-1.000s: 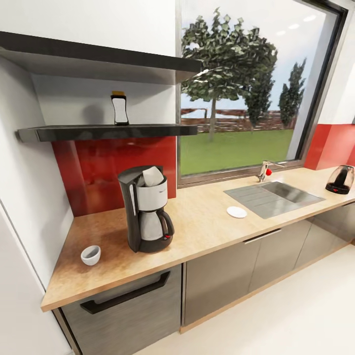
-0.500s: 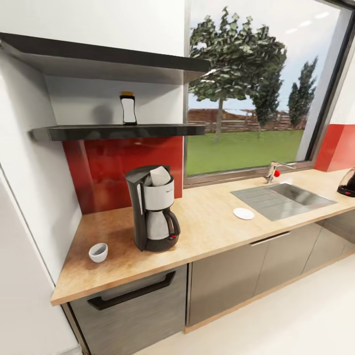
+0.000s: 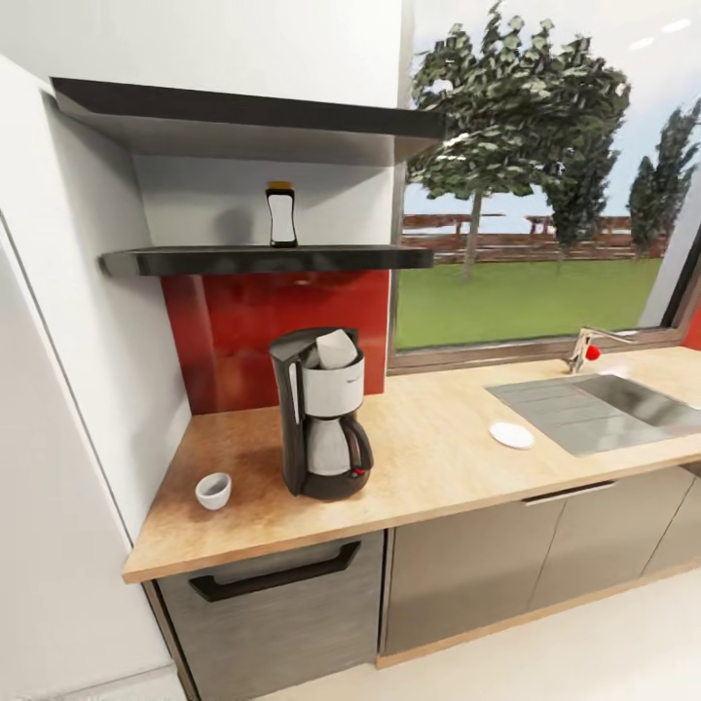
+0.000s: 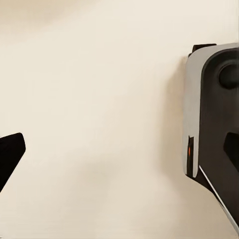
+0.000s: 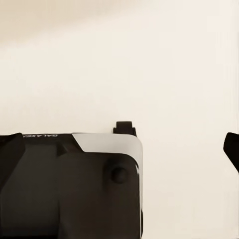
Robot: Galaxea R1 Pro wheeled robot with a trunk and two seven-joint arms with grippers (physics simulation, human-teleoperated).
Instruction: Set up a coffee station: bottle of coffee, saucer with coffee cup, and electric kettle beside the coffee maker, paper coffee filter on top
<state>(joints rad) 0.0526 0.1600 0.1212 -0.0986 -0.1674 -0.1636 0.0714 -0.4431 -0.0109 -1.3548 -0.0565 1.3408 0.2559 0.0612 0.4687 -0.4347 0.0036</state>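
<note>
Black-and-silver drip coffee maker (image 3: pixel 325 414) on light wood-grain countertop (image 3: pixel 438 458), white paper cone filter (image 3: pixel 334 348) on top — small white cup (image 3: pixel 213 490) beside it; both grippers' finger state: can't tell.

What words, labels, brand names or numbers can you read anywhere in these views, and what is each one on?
"GALAXEA": small pale letters, seen upside down, on the black robot body part in the right wrist view.
On the coffee maker: a faint mark on its silver upper body, too small to read.
On the bottle of coffee: nothing legible at this size.
</note>
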